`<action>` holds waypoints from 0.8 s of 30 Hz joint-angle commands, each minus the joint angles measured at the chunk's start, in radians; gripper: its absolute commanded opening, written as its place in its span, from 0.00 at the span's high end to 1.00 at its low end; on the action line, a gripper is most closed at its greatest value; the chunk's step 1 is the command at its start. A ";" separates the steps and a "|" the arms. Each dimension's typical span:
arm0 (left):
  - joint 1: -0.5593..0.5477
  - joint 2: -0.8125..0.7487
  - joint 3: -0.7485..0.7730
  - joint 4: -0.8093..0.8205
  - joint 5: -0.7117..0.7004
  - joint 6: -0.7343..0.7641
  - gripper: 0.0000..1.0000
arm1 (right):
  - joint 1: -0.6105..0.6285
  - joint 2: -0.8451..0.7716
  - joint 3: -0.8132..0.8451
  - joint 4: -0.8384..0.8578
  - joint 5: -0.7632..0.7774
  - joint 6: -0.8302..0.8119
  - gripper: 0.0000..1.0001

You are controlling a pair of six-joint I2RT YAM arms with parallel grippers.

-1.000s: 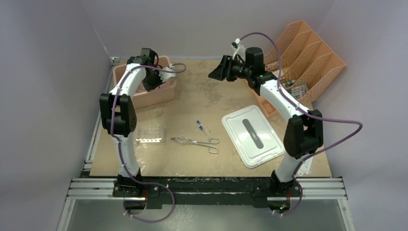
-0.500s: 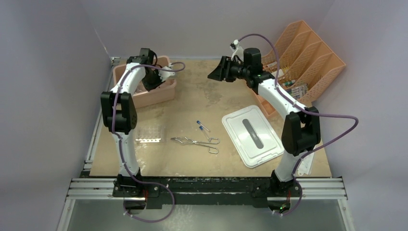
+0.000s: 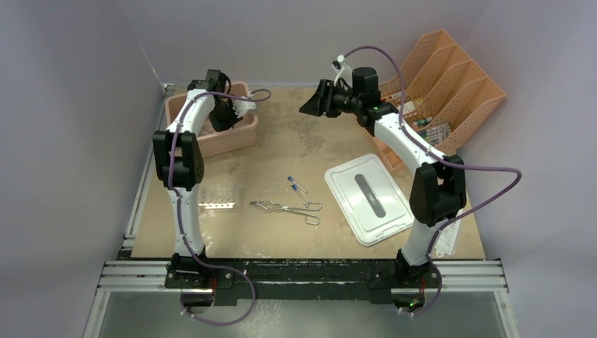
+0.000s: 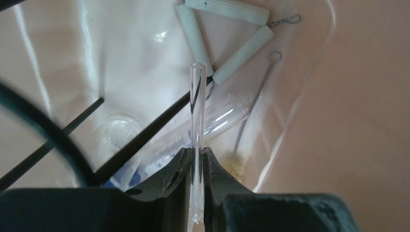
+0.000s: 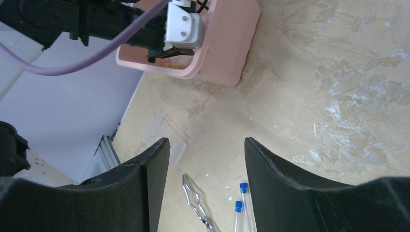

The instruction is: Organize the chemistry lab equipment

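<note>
My left gripper (image 4: 196, 152) is shut on a thin clear glass tube (image 4: 197, 106) and holds it over the inside of the pink bin (image 3: 232, 139). Below it in the bin lie a black wire ring stand (image 4: 140, 137), a thin brush (image 4: 251, 113), a clear glass flask (image 4: 118, 130) and a triangle of white rods (image 4: 227, 38). My right gripper (image 5: 207, 142) is open and empty, high above the back middle of the table (image 3: 313, 105). Silver tongs (image 3: 285, 208), two blue-capped vials (image 3: 296, 186) and a clear tube rack (image 3: 216, 196) lie on the table.
A white lid (image 3: 368, 198) lies at the right of the table. An orange file organizer (image 3: 450, 91) stands at the back right. The pink bin sits at the back left, next to the left wall.
My left gripper has shifted a little further back inside the pink bin. My right gripper has moved slightly left and back, still open.
</note>
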State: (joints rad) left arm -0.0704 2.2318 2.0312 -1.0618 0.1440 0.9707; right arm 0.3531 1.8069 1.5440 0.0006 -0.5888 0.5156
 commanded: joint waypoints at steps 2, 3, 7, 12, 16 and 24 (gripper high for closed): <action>0.007 0.048 0.061 -0.038 0.049 0.037 0.88 | 0.009 0.005 0.057 0.001 0.003 -0.006 0.39; 0.007 0.048 0.064 -0.044 0.049 0.037 0.88 | 0.010 0.006 0.060 0.001 0.004 -0.007 0.39; 0.009 0.041 0.087 -0.057 0.061 0.037 0.85 | 0.015 0.008 0.062 -0.026 0.012 -0.009 0.39; 0.008 0.016 0.133 -0.082 0.097 0.036 0.76 | 0.017 -0.003 0.051 -0.028 0.021 -0.014 0.39; 0.008 -0.023 0.123 -0.085 0.103 0.034 0.69 | 0.020 -0.017 0.035 -0.024 0.025 -0.017 0.39; 0.009 -0.141 0.099 -0.068 0.106 0.010 0.67 | 0.026 -0.046 0.000 -0.032 0.041 -0.021 0.39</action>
State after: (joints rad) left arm -0.0692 2.2295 2.1139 -1.1343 0.2089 0.9863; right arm 0.3698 1.8130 1.5497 -0.0326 -0.5655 0.5114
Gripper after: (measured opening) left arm 0.336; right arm 0.613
